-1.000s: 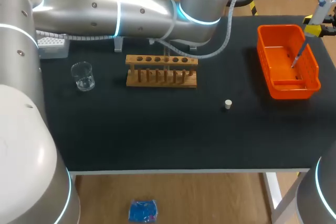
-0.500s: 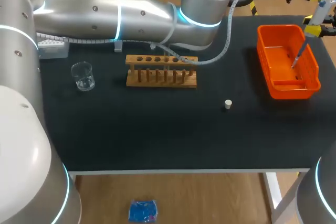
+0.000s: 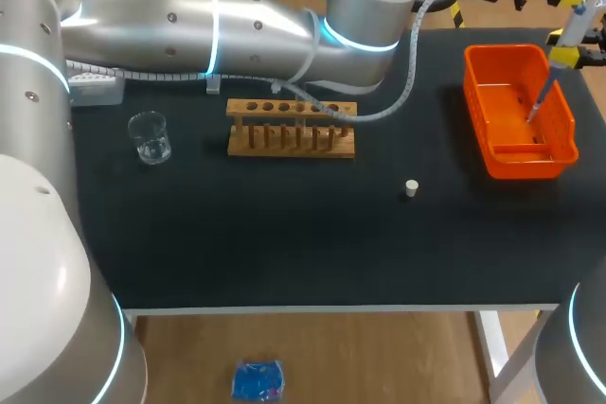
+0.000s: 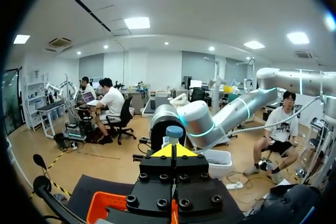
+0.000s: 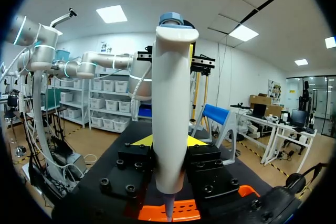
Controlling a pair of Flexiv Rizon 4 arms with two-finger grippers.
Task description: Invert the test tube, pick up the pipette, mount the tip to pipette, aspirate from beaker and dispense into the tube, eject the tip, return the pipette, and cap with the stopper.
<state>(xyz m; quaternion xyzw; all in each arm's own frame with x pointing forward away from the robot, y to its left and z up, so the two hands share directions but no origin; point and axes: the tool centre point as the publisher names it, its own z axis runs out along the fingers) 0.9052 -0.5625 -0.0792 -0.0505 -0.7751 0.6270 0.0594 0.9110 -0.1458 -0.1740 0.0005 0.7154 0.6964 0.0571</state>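
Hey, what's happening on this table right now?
The right end effector holds a pipette over the orange bin at the table's far corner, tip pointing down into it. The left arm stretches along the back edge, with the left end effector close to the pipette's top. The beaker, rack and stopper sit untouched.

On the table (image 3: 284, 243), the rack (image 3: 292, 128) stands toward the far middle. The beaker (image 3: 150, 136) is to its left, and a tip box (image 3: 95, 82) sits behind the beaker at the far left edge. The stopper (image 3: 411, 188) lies alone in front and to the right of the rack. The bin (image 3: 516, 111) sits at the far right. The pipette (image 3: 582, 18) hangs in the right hand (image 3: 566, 57) over the bin, with its lower end inside. The left arm (image 3: 246, 30) crosses behind the rack, and the left hand (image 4: 172, 150) is beyond the bin's far side.
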